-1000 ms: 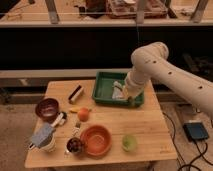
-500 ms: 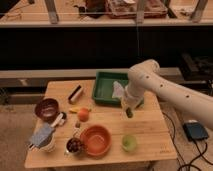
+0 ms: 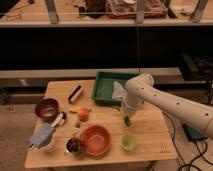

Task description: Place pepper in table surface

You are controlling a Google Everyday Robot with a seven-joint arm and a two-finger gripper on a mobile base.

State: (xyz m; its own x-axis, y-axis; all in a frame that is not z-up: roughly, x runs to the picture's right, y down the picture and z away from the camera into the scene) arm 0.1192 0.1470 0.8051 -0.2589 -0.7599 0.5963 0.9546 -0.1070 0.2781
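Observation:
My gripper hangs from the pale arm that reaches in from the right. It is just in front of the green tray, low over the light wooden table surface. It is shut on the pepper, a small dark green piece that sticks down from the fingertips close to the wood. Whether the pepper touches the table I cannot tell.
A pale green cup stands just in front of the gripper, with an orange bowl to its left. An orange fruit, a dark red bowl, a cup with a blue cloth and a black-and-white object fill the left side. A white item lies in the tray.
The arm has come almost straight down, carrying the pepper to just above the wood in front of the tray.

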